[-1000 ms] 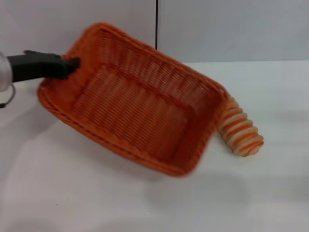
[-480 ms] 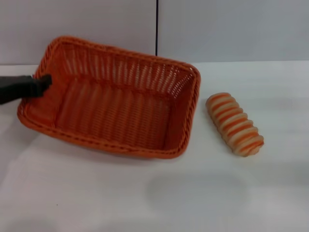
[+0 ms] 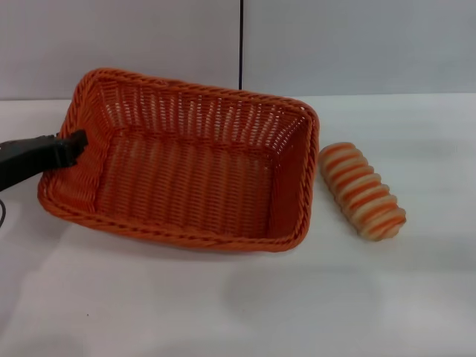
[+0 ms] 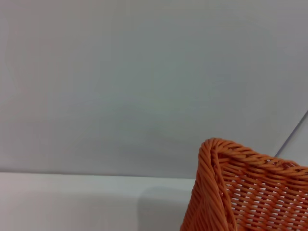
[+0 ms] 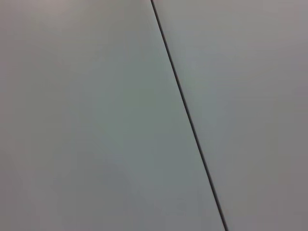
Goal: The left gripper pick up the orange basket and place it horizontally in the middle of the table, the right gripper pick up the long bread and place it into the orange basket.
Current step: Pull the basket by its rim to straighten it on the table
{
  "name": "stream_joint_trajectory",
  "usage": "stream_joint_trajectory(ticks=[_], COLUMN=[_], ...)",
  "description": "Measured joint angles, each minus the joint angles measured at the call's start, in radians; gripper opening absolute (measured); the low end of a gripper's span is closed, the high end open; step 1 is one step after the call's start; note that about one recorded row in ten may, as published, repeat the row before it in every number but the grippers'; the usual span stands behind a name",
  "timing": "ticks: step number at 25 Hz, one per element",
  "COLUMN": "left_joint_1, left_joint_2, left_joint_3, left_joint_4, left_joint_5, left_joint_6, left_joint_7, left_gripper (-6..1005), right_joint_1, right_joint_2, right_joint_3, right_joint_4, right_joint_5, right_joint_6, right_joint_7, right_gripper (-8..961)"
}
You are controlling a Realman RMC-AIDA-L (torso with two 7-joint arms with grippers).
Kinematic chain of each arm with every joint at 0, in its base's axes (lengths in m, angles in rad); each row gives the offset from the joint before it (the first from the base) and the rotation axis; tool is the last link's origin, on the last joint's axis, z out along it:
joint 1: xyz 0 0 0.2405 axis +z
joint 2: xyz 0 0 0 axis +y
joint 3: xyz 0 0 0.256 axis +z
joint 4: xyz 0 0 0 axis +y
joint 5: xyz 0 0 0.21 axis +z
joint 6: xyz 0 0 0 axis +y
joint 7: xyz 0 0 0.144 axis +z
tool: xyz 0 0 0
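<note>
The orange basket [image 3: 186, 171] lies lengthwise across the middle of the white table [image 3: 223, 305], its open side up and nothing inside. My left gripper [image 3: 73, 143], a black claw coming in from the left edge, is shut on the basket's left short rim. The left wrist view shows one braided corner of the basket [image 4: 226, 192] against the wall. The long bread [image 3: 362, 191], cream with orange-brown stripes, rests on the table just right of the basket, a small gap between them. My right gripper is out of view.
A grey wall with a dark vertical seam [image 3: 241, 44] stands right behind the table. The right wrist view shows only this wall and seam [image 5: 187, 115]. Bare tabletop lies in front of the basket and to the right of the bread.
The basket came down from a raised, tilted pose covering part of the bread to lie level on the table. The left gripper moved down and left with it. The bread stayed put.
</note>
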Motion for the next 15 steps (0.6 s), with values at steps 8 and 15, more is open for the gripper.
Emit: stream_joint_trajectory(ticks=[8,15], left_joint_1=[0.058,0.101], left_joint_2=[0.000,0.003], left_joint_3=[0.048,0.054], left_joint_4=[0.023,0.034], left_joint_5=[0.008,0.002], left_joint_6=[-0.035,-0.078], left_joint_7=[-0.016,-0.007], left_gripper=[171,171], right_joint_1=[0.004,0.006], right_joint_2=[0.001,0.002], right_joint_3=[-0.006,-0.014], right_joint_4=[-0.001,0.002], right_joint_5=[0.000,0.000], right_joint_6=[0.000,-0.007], right_joint_7=[0.001,0.002], right_gripper=[583,580])
